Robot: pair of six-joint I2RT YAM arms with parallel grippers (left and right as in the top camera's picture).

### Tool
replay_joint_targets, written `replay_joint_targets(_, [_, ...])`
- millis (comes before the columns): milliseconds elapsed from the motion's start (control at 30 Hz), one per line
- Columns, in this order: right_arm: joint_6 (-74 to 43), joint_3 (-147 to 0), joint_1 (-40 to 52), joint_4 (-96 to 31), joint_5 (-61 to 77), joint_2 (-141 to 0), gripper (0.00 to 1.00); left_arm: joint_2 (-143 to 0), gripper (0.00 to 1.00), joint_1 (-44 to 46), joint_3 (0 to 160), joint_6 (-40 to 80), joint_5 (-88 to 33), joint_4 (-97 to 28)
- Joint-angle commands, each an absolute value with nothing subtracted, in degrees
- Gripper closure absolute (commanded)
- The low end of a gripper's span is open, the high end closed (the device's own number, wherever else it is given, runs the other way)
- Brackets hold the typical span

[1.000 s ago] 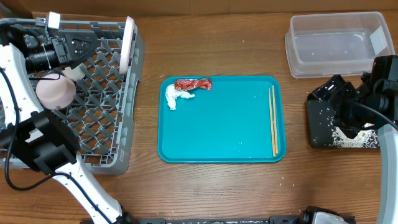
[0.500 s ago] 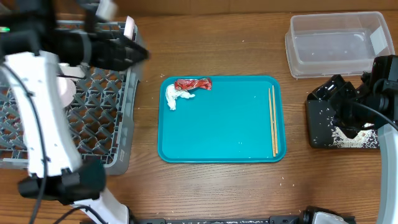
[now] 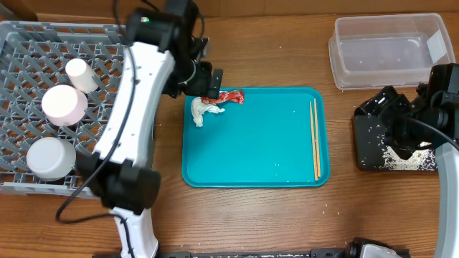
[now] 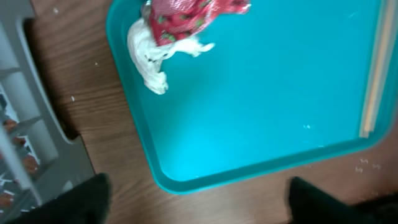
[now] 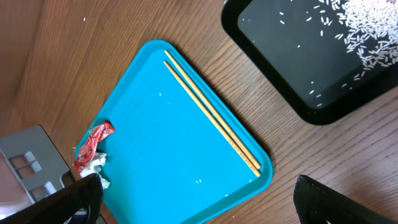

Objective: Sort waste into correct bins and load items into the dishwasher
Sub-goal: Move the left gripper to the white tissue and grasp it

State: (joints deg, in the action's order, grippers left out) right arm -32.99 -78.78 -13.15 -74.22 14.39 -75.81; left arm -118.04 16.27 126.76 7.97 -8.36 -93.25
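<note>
On the teal tray (image 3: pixel 258 143) lie the waste pieces: a red wrapper (image 3: pixel 229 96) and, touching it, a white tissue wad (image 3: pixel 199 112). My left gripper (image 3: pixel 209 84) hovers open just above and left of them, holding nothing. The left wrist view has the wrapper (image 4: pixel 193 12) and tissue (image 4: pixel 151 56) ahead of the open left gripper (image 4: pixel 199 205). My right gripper (image 3: pixel 373 118) stands open and empty at the right, over a black tray. The clear bin (image 3: pixel 391 50) is at the back right. The grey dishwasher rack (image 3: pixel 21 43) at the left holds a white cup (image 3: pixel 77 74) and two round dishes.
Two wooden chopsticks (image 3: pixel 314 140) lie along the teal tray's right side. The black tray (image 3: pixel 373 154) with loose white grains sits right of it, below the bin. My left arm (image 3: pixel 136 107) crosses the rack's right edge.
My left arm has swung right from over the rack to the teal tray's back-left corner, uncovering the dishes in the rack. The right arm has not moved.
</note>
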Motion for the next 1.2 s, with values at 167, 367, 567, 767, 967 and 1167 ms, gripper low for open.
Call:
replay_joint_targets(167, [-33.01, -79.46, -13.37, -74.04, 13.98, -75.57, 0.0, -129.1, 0.46, 17.98, 122.61, 14.94, -4.89, -91.5])
replay_joint_targets(367, [-33.01, -79.46, -13.37, -74.04, 13.98, -75.57, 0.0, -133.86, 0.44, 18.13, 122.61, 19.57, -0.89, -88.51])
replay_joint_targets(567, [-33.01, -79.46, -13.37, -74.02, 13.98, -75.57, 0.0, -134.67, 0.44, 18.13, 121.1, 24.16, 5.21, -86.32])
replay_joint_targets(767, [-33.01, -79.46, -13.37, -74.04, 13.98, -75.57, 0.0, -134.69, 0.49, 18.13, 119.44, 26.46, 5.28, -84.07])
replay_joint_targets(967, [-33.01, -79.46, -13.37, -74.02, 13.98, -75.57, 0.0, -134.69, 0.55, 18.2, 115.92, 27.46, 4.08, -81.6])
replay_joint_targets(1167, [-33.01, -79.46, -13.37, -74.02, 13.98, -75.57, 0.01, -134.69, 0.55, 18.39, 110.3, 27.42, 3.36, -78.19])
